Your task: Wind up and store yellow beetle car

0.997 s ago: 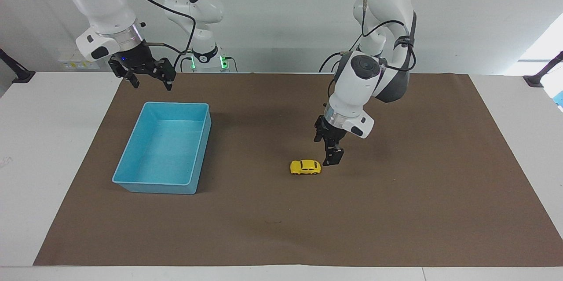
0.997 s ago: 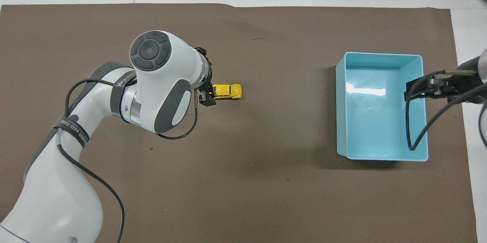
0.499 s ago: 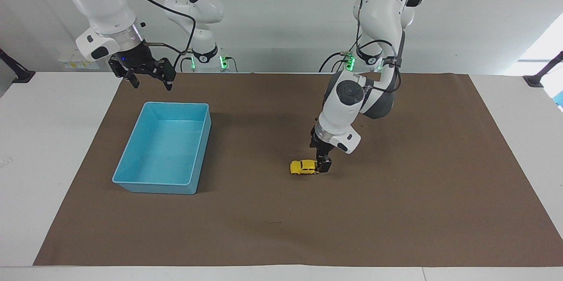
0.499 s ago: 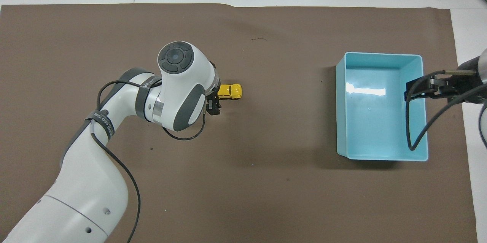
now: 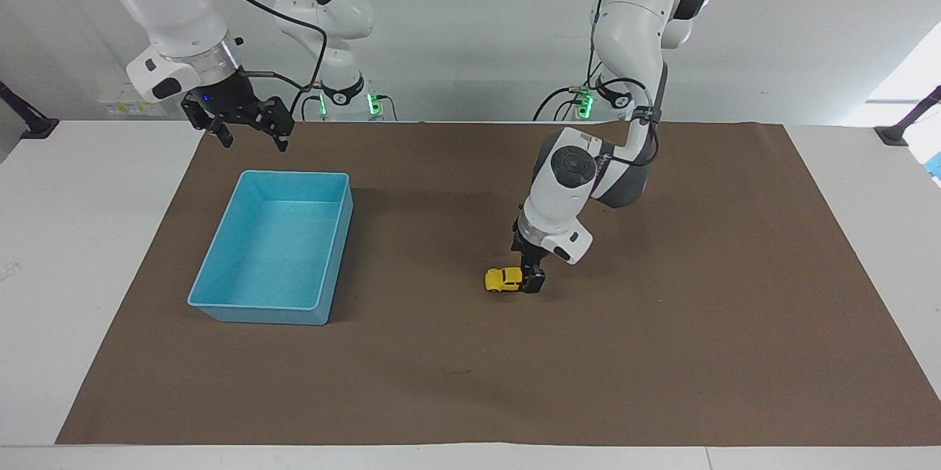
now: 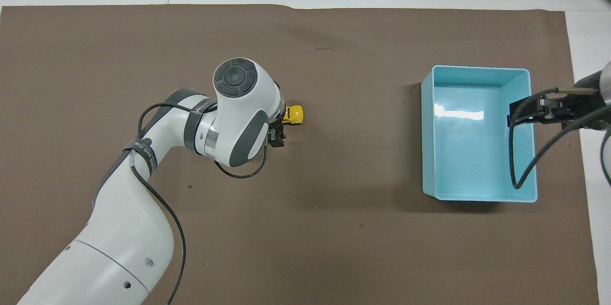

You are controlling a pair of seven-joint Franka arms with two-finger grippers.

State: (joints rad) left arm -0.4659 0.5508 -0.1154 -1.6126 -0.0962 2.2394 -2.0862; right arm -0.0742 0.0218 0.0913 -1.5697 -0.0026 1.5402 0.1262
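One brown mat (image 5: pixel 662 352) covers most of the white tabletop (image 5: pixel 88 220) before a plain pale wall, with a light-blue bin (image 5: pixel 220 304) toward the right arm's end. Near mid-mat sits the yellow beetle car (image 5: pixel 503 279), tiny, rounded, wheels down. Left gripper (image 5: pixel 532 280) is down at the car's end, fingers straddling it, grip unconfirmed; right gripper (image 5: pixel 245 126) waits, fingers spread, above the bin's robot-side rim.
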